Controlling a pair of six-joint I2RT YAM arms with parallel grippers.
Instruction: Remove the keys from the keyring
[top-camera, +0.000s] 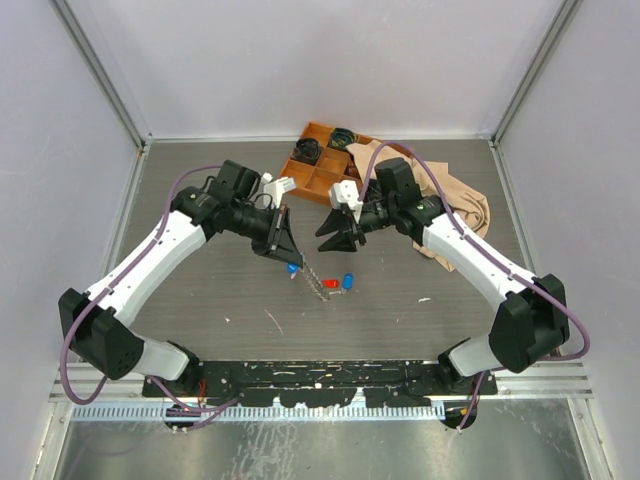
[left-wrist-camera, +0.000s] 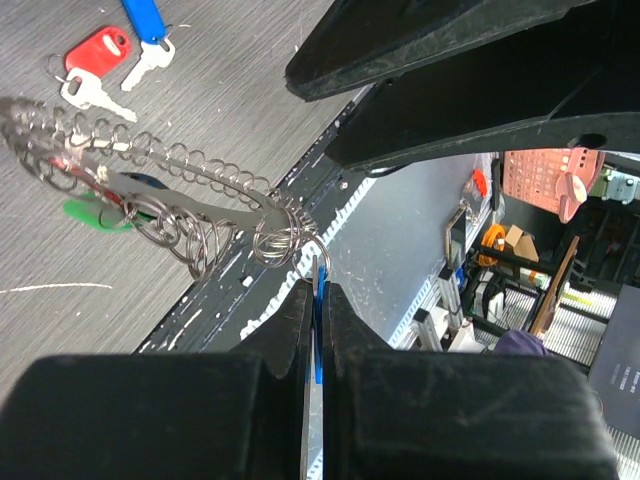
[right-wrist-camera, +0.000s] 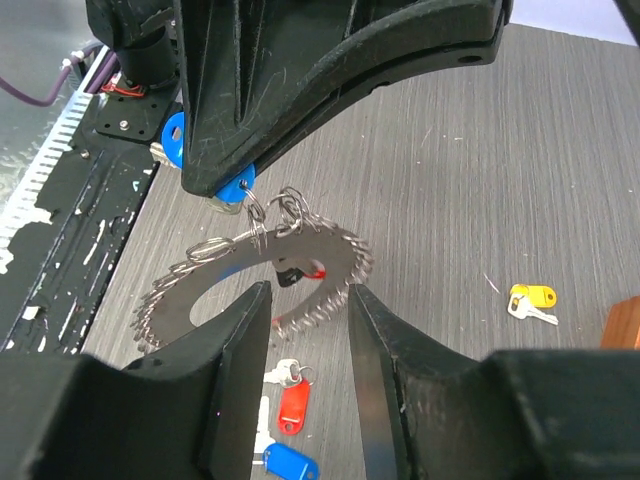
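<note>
Sitting at the far edge of the grey, streaked tabletop (top-camera: 200, 300), an orange compartment tray (top-camera: 300, 166) holds dark rounded items (top-camera: 307, 150) in two of its back cells; what they are is too small to tell. A beige cloth (top-camera: 462, 205) lies bunched just beside it on the right.

The left claw (left-wrist-camera: 317, 290) is pressed together, pinching a blue-capped key (left-wrist-camera: 318, 345) that hangs on the keyring (right-wrist-camera: 322, 250). From there the ring slants down toward the tabletop, its toothed edge lined with small wire loops. The right claw (right-wrist-camera: 308, 292) is spread, its fingers still short of the ring.

A red-capped key (right-wrist-camera: 293, 405) and a blue-capped one (right-wrist-camera: 290, 465) lie loose on the tabletop below the ring, and a yellow-capped key (right-wrist-camera: 530, 298) lies well apart. Pale walls in metal framing enclose the cell, and a black, paint-chipped base plate (top-camera: 320, 375) runs along the near edge.
</note>
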